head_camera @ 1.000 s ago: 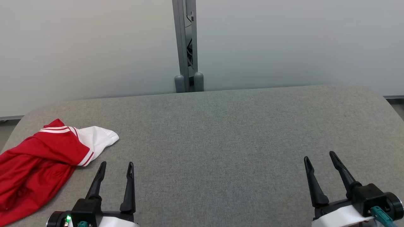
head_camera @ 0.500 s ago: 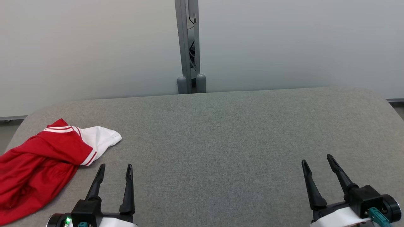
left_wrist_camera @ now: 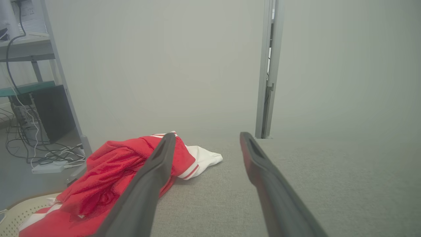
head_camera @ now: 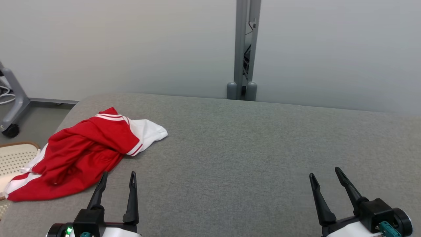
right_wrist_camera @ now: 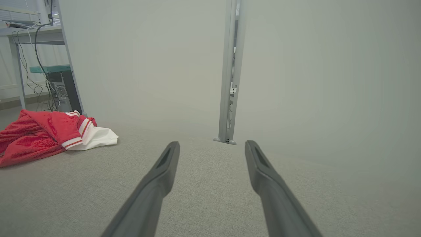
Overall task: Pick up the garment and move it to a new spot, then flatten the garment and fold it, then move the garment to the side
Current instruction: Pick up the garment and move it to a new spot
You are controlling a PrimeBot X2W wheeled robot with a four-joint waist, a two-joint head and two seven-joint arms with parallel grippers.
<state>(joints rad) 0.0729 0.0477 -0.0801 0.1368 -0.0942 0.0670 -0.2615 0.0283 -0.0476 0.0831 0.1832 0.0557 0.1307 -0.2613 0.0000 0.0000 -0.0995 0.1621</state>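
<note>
Garment (head_camera: 82,151) crumpled on table (head_camera: 230,148), just ahead-left of left end effector (head_camera: 118,174).

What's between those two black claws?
Nothing: the head view shows bare grey table between the left gripper and right gripper; the garment lies at the table's left end.

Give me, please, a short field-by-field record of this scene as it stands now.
surface: grey fabric-covered table
garment: red and white, crumpled, at the table's left end, reaching its left edge
left gripper: open, empty, close to the garment's near side
right gripper: open, empty, over bare table on the right, far from the garment
off the table: pale perforated basket on the floor at the left
task stage: garment not yet picked up
</note>
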